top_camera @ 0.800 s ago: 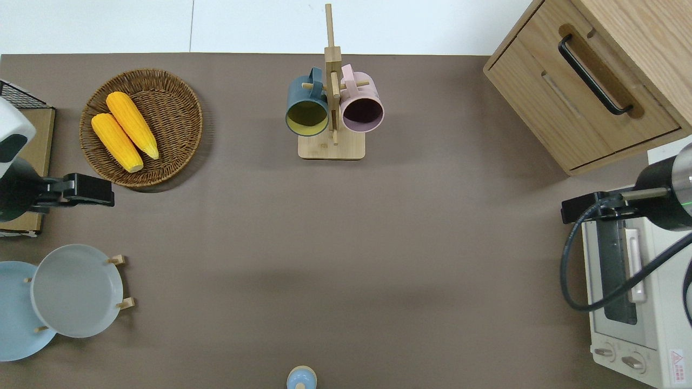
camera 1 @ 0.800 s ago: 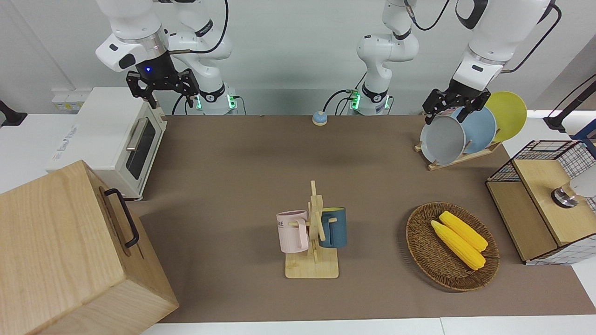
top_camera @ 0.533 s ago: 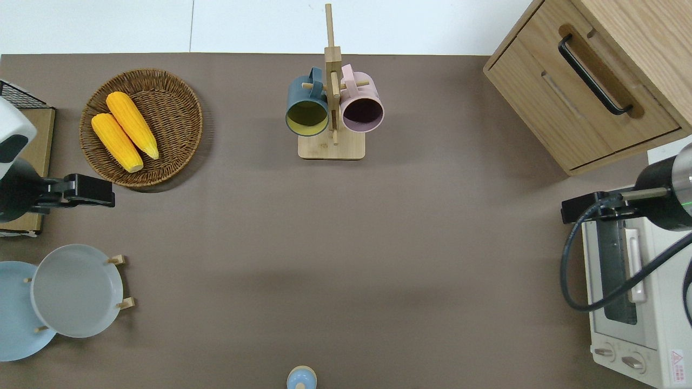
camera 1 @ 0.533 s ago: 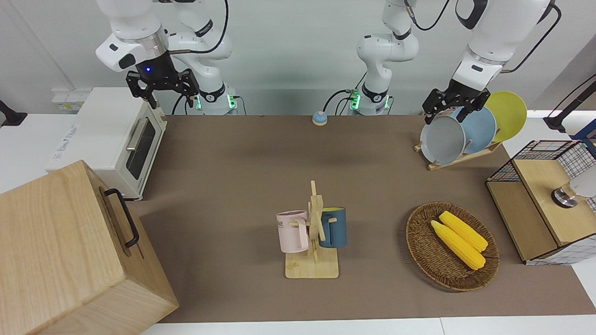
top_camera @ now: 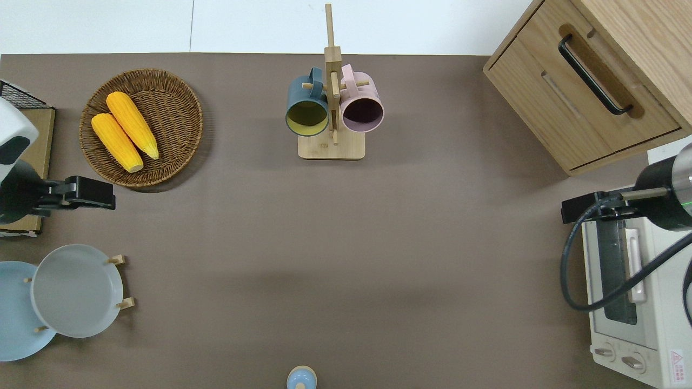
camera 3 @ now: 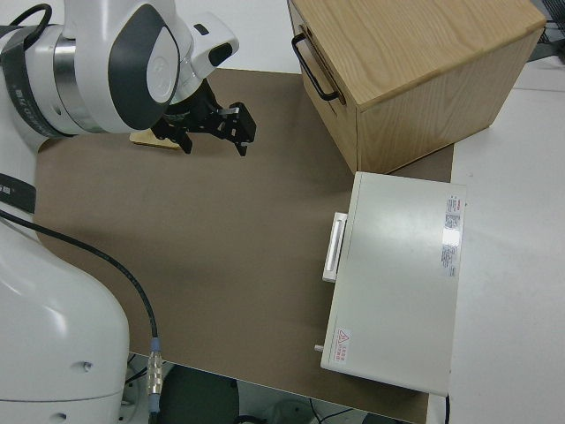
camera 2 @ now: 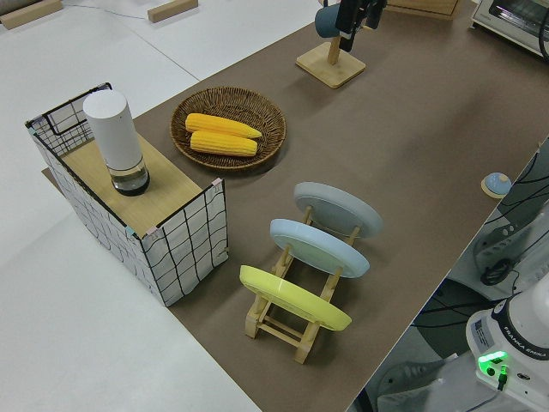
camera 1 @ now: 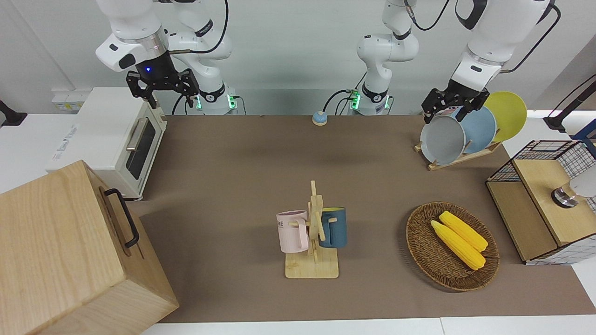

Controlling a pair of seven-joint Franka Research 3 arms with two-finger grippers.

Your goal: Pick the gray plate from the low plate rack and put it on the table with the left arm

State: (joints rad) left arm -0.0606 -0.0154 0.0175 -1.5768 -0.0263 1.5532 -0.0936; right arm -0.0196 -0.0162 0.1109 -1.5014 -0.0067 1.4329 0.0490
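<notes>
The gray plate (camera 1: 442, 140) (top_camera: 75, 290) (camera 2: 339, 209) leans in the low plate rack (camera 1: 458, 159) (top_camera: 127, 303) (camera 2: 283, 322), at the left arm's end of the table (camera 1: 260, 163). It fills the slot toward the table's middle. My left gripper (camera 1: 447, 114) (top_camera: 102, 194) hangs open in the air, holding nothing. In the overhead view it is over bare table between the rack and the wicker basket, clear of the plate. The right gripper (camera 1: 164, 93) (camera 3: 212, 132) is open and parked.
A light blue plate (camera 1: 482, 128) and a yellow plate (camera 1: 510, 114) share the rack. A wicker basket (top_camera: 173, 86) of corn, a wire crate (camera 1: 535, 153), a mug stand (camera 1: 314, 232), a toaster oven (camera 1: 107, 135) and a wooden cabinet (camera 1: 70, 256) stand around the table.
The left gripper has stayed still over the rack area. The plates and the right arm have not moved.
</notes>
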